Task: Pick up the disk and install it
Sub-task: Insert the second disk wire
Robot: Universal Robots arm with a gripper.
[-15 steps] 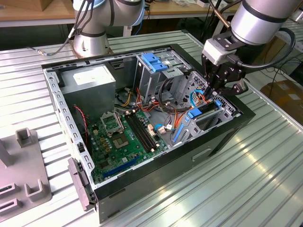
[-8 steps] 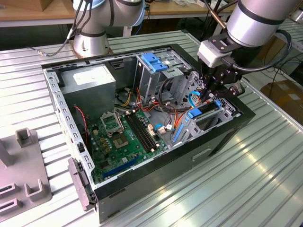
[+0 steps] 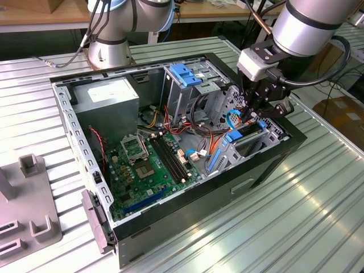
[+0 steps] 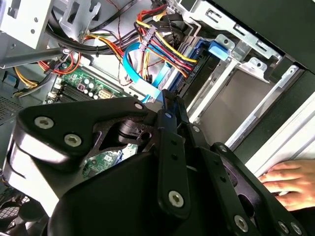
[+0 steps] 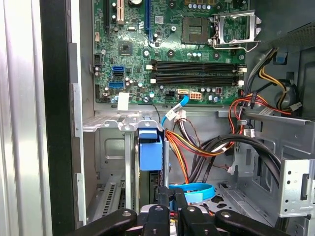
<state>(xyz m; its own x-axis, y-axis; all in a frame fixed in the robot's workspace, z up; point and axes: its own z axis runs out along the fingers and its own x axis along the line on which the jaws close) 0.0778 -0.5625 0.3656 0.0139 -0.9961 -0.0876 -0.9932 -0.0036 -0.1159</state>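
Gripper (image 3: 257,116) is hanging over the drive bay (image 3: 272,129), fingers nearly closed at the disk (image 5: 150,153), which is sitting on edge in the bay directly below. Hand (image 4: 286,184) is resting on the table beside the case.

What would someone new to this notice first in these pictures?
The opened computer case on the slatted metal table, its green motherboard exposed. At the exterior view's right, the black pincer reaches into the drive bay, over the disk with blue rails standing in its slot. A person's hand rests by the case in the second wrist view.
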